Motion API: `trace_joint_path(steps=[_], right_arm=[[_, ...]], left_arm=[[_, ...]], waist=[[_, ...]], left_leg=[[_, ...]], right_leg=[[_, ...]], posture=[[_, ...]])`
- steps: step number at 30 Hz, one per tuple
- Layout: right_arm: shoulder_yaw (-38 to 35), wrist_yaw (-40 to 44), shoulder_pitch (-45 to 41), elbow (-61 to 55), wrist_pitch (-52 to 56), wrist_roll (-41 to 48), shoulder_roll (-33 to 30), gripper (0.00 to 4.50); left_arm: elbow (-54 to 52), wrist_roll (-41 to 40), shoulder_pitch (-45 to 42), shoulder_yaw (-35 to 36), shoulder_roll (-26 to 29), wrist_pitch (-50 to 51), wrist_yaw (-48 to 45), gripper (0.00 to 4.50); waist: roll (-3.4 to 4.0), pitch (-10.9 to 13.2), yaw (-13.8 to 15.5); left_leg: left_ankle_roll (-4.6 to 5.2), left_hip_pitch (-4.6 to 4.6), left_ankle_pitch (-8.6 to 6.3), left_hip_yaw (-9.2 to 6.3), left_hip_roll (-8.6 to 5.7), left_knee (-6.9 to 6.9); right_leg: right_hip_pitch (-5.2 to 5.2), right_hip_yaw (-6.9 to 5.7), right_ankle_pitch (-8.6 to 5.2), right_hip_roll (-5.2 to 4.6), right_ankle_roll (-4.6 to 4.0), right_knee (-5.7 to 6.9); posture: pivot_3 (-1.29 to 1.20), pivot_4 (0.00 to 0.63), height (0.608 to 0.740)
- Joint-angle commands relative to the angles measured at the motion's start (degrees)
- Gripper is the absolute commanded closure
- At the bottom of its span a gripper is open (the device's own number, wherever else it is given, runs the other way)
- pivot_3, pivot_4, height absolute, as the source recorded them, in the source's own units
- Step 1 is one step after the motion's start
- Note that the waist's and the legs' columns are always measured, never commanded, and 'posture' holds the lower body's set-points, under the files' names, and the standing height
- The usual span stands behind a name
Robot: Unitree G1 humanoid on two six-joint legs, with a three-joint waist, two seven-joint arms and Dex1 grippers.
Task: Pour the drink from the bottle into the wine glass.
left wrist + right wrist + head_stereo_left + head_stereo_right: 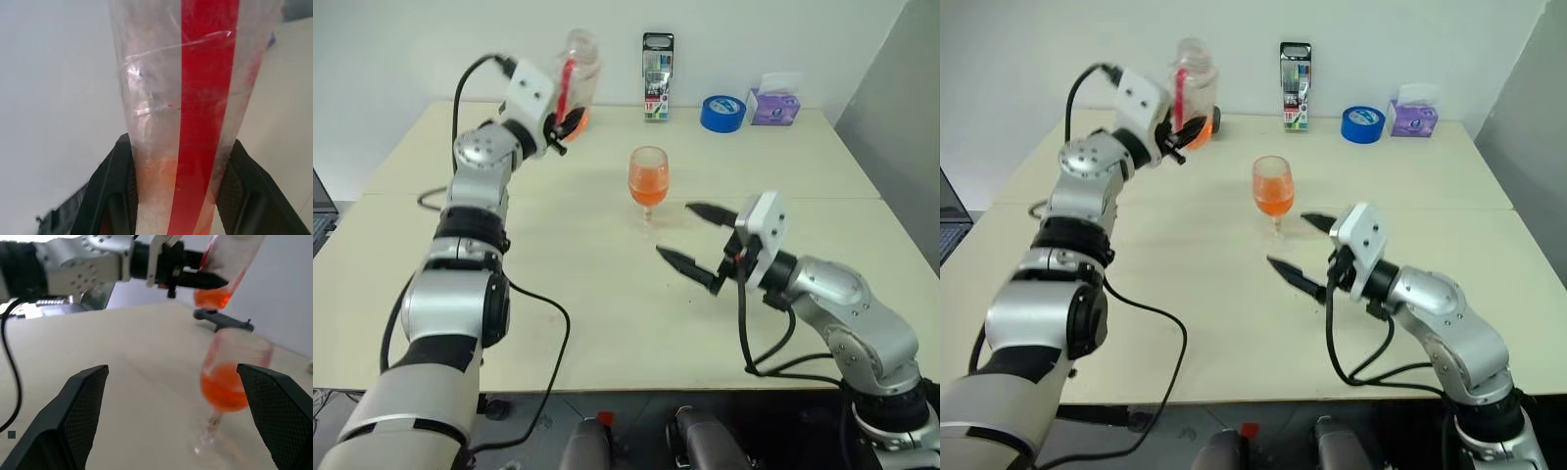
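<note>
**Bottle up, glass half full**

Near the middle of the pale table (607, 323) stands the wine glass (648, 186). It is upright on its round foot. Orange drink (647, 182) fills about half of its bowl.

Behind the wine glass and off to the robot's left, the left gripper (564, 119) holds the bottle (576, 83) up in the air. Its two black fingers (110, 196) are squeezed on the lower part of the bottle, one on each side. The bottle stands almost upright, with a red strip running down it. A little orange drink sits at its bottom. It is well apart from the wine glass.

Just in front of the wine glass, on the robot's right, is the right gripper (695, 240). Its two black fingers (80, 416) are spread wide apart and hold nothing. They point at the wine glass but do not touch it.

Far behind the wine glass, along the back edge of the table, are a box of pens (657, 90), a roll of blue tape (722, 113) and a purple tissue box (773, 105).
</note>
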Motion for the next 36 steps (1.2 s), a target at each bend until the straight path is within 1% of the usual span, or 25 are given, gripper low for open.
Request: trace_joint_path(steps=[1,3,5,8,10,12,16,22,24,27,30,31,33,36], right_arm=[[-0.8,2.9,0.7,-2.3,-1.7,1.9,-0.6,0.0],[-0.8,3.3,0.6,-1.5,-1.7,1.8,-0.1,0.0],[-0.5,3.5,0.5,-0.7,-2.0,1.6,0.2,0.0],[-0.2,4.0,0.7,0.2,-2.3,1.2,0.5,0.0],[0.1,4.0,0.6,0.7,-2.3,0.9,0.8,0.0],[0.2,4.0,0.5,1.1,-2.3,0.7,0.9,0.0],[0.1,4.1,0.0,1.6,-2.2,0.5,1.1,0.0],[-0.3,3.3,-0.6,2.0,-1.5,0.4,1.6,0.0],[-0.6,2.7,-0.7,2.2,-1.2,0.6,2.1,0.0],[-0.8,2.0,-0.5,2.2,-0.8,0.6,2.7,0.0],[-0.7,1.8,-0.2,1.8,-0.7,0.5,2.8,0.0],[-0.7,1.5,0.0,1.7,-0.7,0.5,2.9,0.0],[-0.9,1.0,0.5,1.3,-0.5,0.6,3.0,0.0],[-1.1,-0.9,3.2,-0.2,0.3,-0.1,2.8,0.0]], left_arm=[[-11.5,-5.1,9.0,5.9,-1.3,6.5,7.2,2.83],[-17.2,-7.8,14.7,8.8,-2.6,9.0,10.2,2.83],[-21.4,-10.0,19.4,11.0,-3.7,10.4,11.9,2.83],[-24.8,-12.2,24.5,12.8,-4.8,10.8,13.0,2.83],[-25.4,-13.9,27.3,13.8,-5.4,9.3,12.1,2.83],[-24.6,-14.8,28.9,14.1,-5.6,8.3,11.3,2.83],[-19.9,-16.5,29.6,15.0,-6.0,7.0,10.3,2.83],[-10.8,-14.4,28.3,13.2,-4.9,1.7,9.0,2.83],[-8.2,-13.4,27.7,12.6,-4.7,-0.1,9.3,2.11],[-6.0,-12.7,27.0,11.8,-4.7,-1.7,9.2,1.17],[-5.3,-12.9,26.6,11.7,-4.8,-2.3,9.0,0.26],[-5.4,-12.9,26.7,11.6,-4.8,-2.3,9.0,0.04],[-6.3,-13.0,27.1,11.3,-4.8,-2.0,8.8,0.04],[-10.8,-12.8,29.8,10.7,-4.6,0.6,9.4,0.04]], waist=[[0.0,0.0,-0.1],[-0.04,0.0,0.0],[-0.05,0.0,0.2],[-0.05,0.0,0.3],[-0.05,0.0,0.5],[-0.06,0.0,0.5],[-0.07,0.0,0.6],[-0.08,0.0,0.4],[-0.08,-0.1,0.4],[-0.08,-0.1,0.4],[-0.08,-0.1,0.4],[-0.08,-0.1,0.4],[-0.08,-0.1,0.4],[-0.08,-0.1,0.4]], left_leg=[[0.0,0.06,0.0,0.02,0.02,0.11],[-0.01,0.33,0.01,0.06,0.03,0.13],[-0.03,0.39,0.02,-0.02,0.1,0.13],[-0.03,0.37,0.02,-0.04,0.11,0.13],[-0.03,0.35,0.02,-0.03,0.1,0.12],[-0.03,0.37,0.02,-0.02,0.05,0.12],[-0.03,0.37,0.02,-0.03,0.0,0.12],[-0.03,0.4,0.01,-0.02,0.01,0.1],[-0.02,0.42,0.01,-0.01,0.01,0.09],[-0.02,0.45,0.01,0.0,0.0,0.09],[-0.02,0.42,0.01,0.01,0.01,0.06],[-0.02,0.4,0.01,0.01,0.01,0.06],[-0.02,0.41,0.01,0.01,0.01,0.06],[-0.02,0.4,0.01,0.01,0.01,0.05]], right_leg=[[0.01,0.05,0.0,-0.01,0.0,0.2],[0.12,0.11,-0.01,-0.01,0.02,0.35],[0.17,0.03,-0.14,0.03,0.24,0.38],[0.16,0.02,-0.09,0.05,0.15,0.37],[0.16,0.02,0.0,0.03,0.0,0.34],[0.19,0.03,0.0,0.02,0.0,0.33],[0.21,0.0,-0.01,0.04,0.01,0.32],[0.2,0.01,-0.01,0.05,0.01,0.31],[0.22,0.02,-0.03,0.07,0.04,0.31],[0.24,0.04,-0.15,0.09,0.24,0.31],[0.22,0.04,-0.14,0.09,0.23,0.28],[0.21,0.04,-0.14,0.09,0.23,0.28],[0.21,0.04,-0.14,0.09,0.24,0.28],[0.21,0.04,-0.15,0.09,0.24,0.27]], posture=[[0.0,0.15,0.74],[0.0,0.15,0.74],[0.0,0.15,0.74],[0.0,0.15,0.74],[0.0,0.15,0.74],[0.0,0.15,0.74],[0.0,0.15,0.74],[0.0,0.15,0.74],[0.0,0.15,0.74],[0.0,0.15,0.74],[0.0,0.15,0.74],[0.0,0.15,0.74],[0.0,0.15,0.74],[0.0,0.15,0.74]])
